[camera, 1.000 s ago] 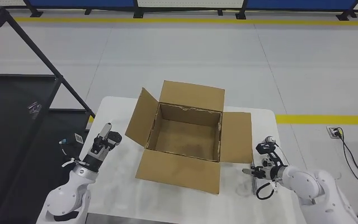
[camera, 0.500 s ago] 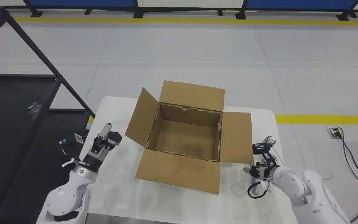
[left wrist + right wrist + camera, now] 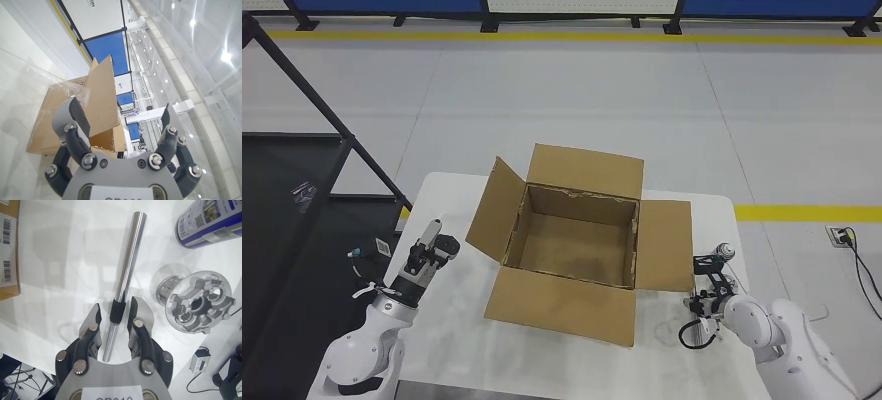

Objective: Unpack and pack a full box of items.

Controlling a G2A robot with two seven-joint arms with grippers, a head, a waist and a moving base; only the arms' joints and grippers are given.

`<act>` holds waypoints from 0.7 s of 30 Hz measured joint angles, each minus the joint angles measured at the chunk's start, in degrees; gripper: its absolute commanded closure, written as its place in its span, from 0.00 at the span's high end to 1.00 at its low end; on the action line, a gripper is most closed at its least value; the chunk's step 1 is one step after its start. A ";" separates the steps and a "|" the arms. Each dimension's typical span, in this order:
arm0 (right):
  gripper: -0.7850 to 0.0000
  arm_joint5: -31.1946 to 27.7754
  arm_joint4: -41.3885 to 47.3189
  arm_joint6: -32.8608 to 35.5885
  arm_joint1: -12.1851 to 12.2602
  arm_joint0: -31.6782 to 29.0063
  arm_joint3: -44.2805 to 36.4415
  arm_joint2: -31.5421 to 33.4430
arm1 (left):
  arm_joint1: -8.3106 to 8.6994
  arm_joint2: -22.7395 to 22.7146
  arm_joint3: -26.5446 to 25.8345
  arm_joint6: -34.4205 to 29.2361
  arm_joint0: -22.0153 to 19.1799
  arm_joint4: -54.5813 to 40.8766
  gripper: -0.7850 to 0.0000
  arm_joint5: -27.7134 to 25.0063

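Observation:
An open brown cardboard box point(image 3: 562, 305) stands mid-table with its flaps spread and its bare floor showing. To its right, a chrome rod point(image 3: 130, 251) with a black band lies on the white table. My right gripper point(image 3: 116, 305) is open and straddles the rod at the band, one finger on each side with a small gap to each. In the top view the right gripper point(image 3: 704, 302) sits just off the box's right flap. My left gripper point(image 3: 121, 105) is open with nothing in it, tilted upward left of the box point(image 3: 102, 98), and appears in the top view point(image 3: 432, 245) too.
A grey cast-metal hub point(image 3: 200, 306) lies beside the rod, and a blue-and-white can point(image 3: 204, 222) lies beyond it. The box's labelled corner point(image 3: 8, 256) is on the rod's other side. Clear plastic film point(image 3: 62, 89) lies by the box. The table edge point(image 3: 189, 370) runs close by the right gripper.
My right arm has shifted a little toward the box and drawn in over the rod. The left arm and the box have not moved.

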 measured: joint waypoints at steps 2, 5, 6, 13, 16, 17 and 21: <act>0.39 0.02 0.07 -0.01 -0.08 0.43 0.62 -0.33 | 0.00 0.00 0.00 0.00 0.00 0.00 1.00 0.00; 0.30 0.14 0.04 0.00 -0.15 0.89 1.13 -0.61 | 0.00 0.00 0.00 0.00 0.00 0.00 1.00 0.00; 0.29 0.17 -0.03 -0.03 -0.17 0.99 1.23 -0.70 | 0.00 0.00 0.00 0.00 0.00 0.00 1.00 0.00; 0.08 0.86 -0.72 0.53 -0.27 1.50 1.63 -1.22 | 0.00 0.00 0.00 0.00 0.00 0.00 1.00 0.00; 0.00 0.76 -0.43 0.73 -0.30 1.73 1.88 -1.24 | 0.00 0.00 0.00 0.00 0.00 0.00 1.00 0.00; 0.00 0.74 -0.37 0.70 -0.30 1.78 1.92 -1.16 | 0.00 0.00 0.00 0.00 0.00 0.00 1.00 0.00; 0.00 0.45 0.53 -0.48 -0.09 1.12 0.54 0.39 | 0.00 0.00 0.00 0.00 0.00 0.00 1.00 0.00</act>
